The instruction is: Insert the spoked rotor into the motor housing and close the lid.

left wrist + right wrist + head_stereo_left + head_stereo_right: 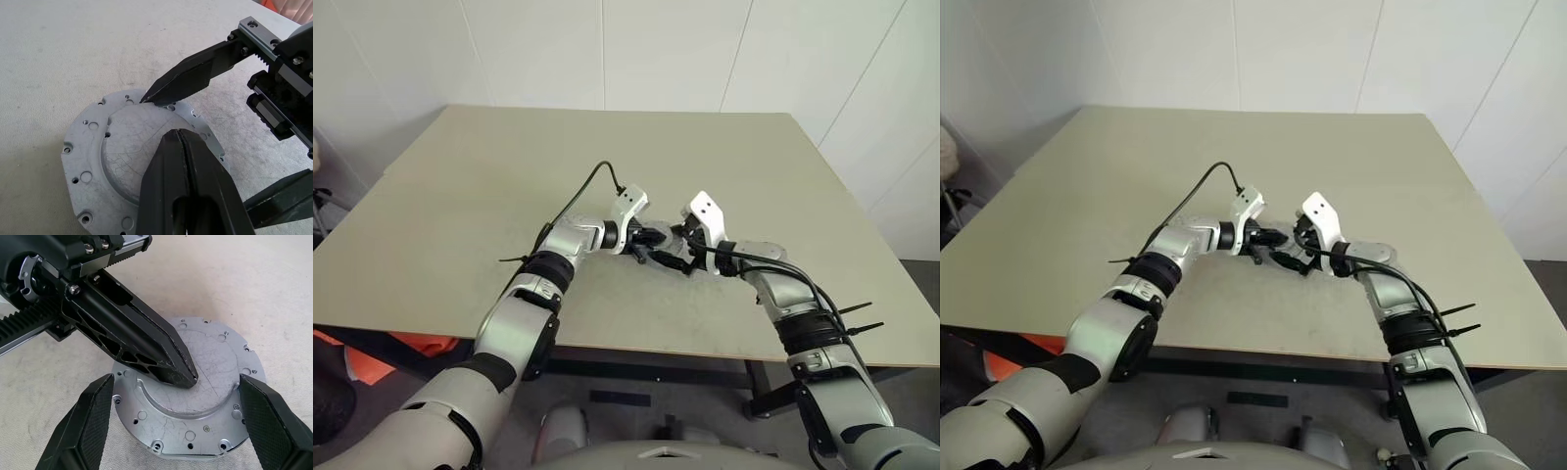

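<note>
One round grey metal lid (195, 396), a flanged disc with a raised, scuffed centre and small holes round its rim, lies flat on the beige desk (460, 196) near its middle. The left gripper (188, 377), fingers pressed together, has its tips on the raised centre. The right gripper (181, 426) stands wide apart, one finger at either side of the lid's rim, holding nothing.

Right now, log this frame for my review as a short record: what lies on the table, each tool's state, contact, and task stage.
object: round grey lid, flat on the table
left tool: shut, tips pressing on the lid's raised centre
right tool: open, fingers either side of the lid, not gripping
rotor and housing: not in view
stage: lid lies loose on the table; closing step not yet done
</note>
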Controlling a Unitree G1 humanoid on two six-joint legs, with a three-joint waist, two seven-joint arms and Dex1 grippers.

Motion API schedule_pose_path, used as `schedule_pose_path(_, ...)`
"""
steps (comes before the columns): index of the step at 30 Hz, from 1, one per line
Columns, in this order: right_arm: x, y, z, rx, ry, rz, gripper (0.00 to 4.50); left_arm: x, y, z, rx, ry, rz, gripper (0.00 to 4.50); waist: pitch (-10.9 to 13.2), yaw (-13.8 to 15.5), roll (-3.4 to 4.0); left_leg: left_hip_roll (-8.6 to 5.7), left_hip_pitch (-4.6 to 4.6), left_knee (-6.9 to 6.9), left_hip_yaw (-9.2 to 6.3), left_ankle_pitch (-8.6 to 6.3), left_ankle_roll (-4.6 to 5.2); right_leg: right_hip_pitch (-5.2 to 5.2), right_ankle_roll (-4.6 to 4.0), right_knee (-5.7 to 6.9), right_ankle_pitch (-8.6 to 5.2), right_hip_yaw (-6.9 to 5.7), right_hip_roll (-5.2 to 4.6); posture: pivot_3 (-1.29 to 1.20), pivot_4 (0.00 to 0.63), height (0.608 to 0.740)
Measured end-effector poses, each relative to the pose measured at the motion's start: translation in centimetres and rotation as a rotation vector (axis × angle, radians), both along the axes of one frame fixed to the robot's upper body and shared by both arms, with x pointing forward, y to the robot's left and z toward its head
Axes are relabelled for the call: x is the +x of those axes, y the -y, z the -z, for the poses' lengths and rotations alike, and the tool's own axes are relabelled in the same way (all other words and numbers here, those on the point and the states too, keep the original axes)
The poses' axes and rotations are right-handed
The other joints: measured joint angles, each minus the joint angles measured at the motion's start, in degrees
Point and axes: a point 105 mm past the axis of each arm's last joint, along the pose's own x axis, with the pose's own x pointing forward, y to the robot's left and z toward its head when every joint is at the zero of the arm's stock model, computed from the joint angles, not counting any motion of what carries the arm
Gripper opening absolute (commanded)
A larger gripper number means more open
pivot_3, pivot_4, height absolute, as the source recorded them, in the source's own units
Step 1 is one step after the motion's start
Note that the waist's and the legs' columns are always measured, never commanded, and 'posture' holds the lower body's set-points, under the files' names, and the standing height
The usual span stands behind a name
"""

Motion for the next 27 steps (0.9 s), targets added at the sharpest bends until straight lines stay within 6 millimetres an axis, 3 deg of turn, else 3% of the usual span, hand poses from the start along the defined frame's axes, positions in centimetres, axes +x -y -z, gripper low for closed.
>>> schedule_pose_path(5,0.2,0.5,-1.3,0.104,-0.061,0.047,4.47,0.0,0.0,-0.3,-0.010,0.005,0.002,0.01,0.3,0.0,0.10,-0.01,-0.23,0.01,0.00,0.02,-0.02,-0.23,0.00,0.03,0.01,0.00,0.00,0.00,0.000,0.740)
schedule_pose_path(11,-0.6,1.0,-5.4,0.168,-0.020,-0.007,4.47,0.0,0.1,-0.6,-0.018,0.005,0.013,0.01,0.3,0.5,0.07,-0.01,-0.56,0.02,0.00,0.14,-0.18,-0.66,0.26,0.18,0.17,0.00,0.01,0.00,0.000,0.740)
schedule_pose_path(15,-1.0,1.6,-5.5,0.196,-0.064,0.001,4.47,0.0,0.1,-0.6,-0.024,0.002,0.010,0.01,0.3,0.5,0.07,-0.02,-0.68,0.02,-0.01,0.14,-0.20,-0.78,0.28,0.19,0.18,0.00,0.01,0.00,0.000,0.740)
schedule_pose_path(21,-3.2,2.7,-2.5,0.339,-0.355,0.073,4.47,-0.1,0.1,-0.7,-0.031,-0.006,0.016,0.01,0.3,1.2,0.09,-0.03,-0.81,0.05,-0.01,0.18,-0.23,-0.94,0.28,0.26,0.19,0.00,0.02,0.00,0.000,0.740)
schedule_pose_path(27,-2.2,2.9,-5.0,0.618,-0.518,0.185,4.47,-0.3,0.1,-0.6,-0.036,-0.007,0.017,0.01,0.3,1.6,0.15,-0.01,-0.86,0.06,-0.02,0.31,-0.32,-1.03,0.27,0.36,0.20,0.00,0.02,0.00,0.000,0.740)
